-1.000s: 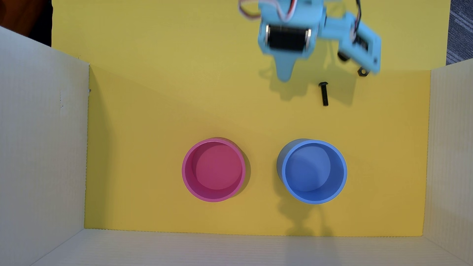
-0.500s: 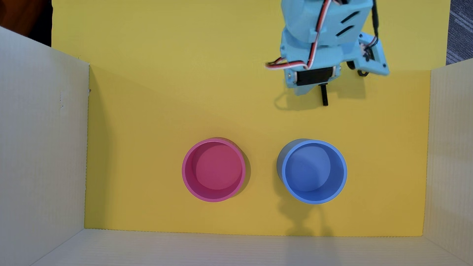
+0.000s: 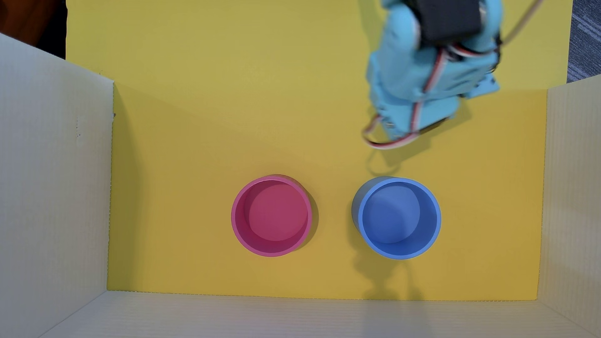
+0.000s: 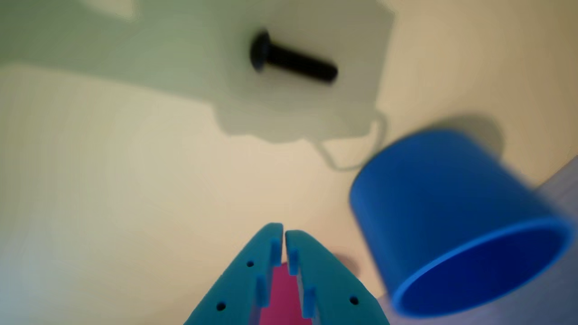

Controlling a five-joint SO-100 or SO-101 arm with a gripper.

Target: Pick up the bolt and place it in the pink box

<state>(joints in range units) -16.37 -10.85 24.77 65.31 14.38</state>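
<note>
The bolt [image 4: 293, 61] is black with a rounded head and lies on its side on the yellow floor, in the arm's shadow; in the overhead view the teal arm [image 3: 422, 81] hides it. My gripper [image 4: 283, 229] is shut and empty, hanging above the floor, apart from the bolt, which lies toward the top of the wrist view. The pink box [image 3: 233, 216] stands upright and empty at the centre of the overhead view, left of the blue container. A sliver of pink [image 4: 281, 298] shows between my fingers.
A round blue container [image 3: 439, 217] stands right of the pink box and fills the right of the wrist view [image 4: 433, 198], close to my gripper. White corrugated walls [image 3: 55, 182] enclose the yellow floor [image 3: 195, 130] on the left, right and bottom.
</note>
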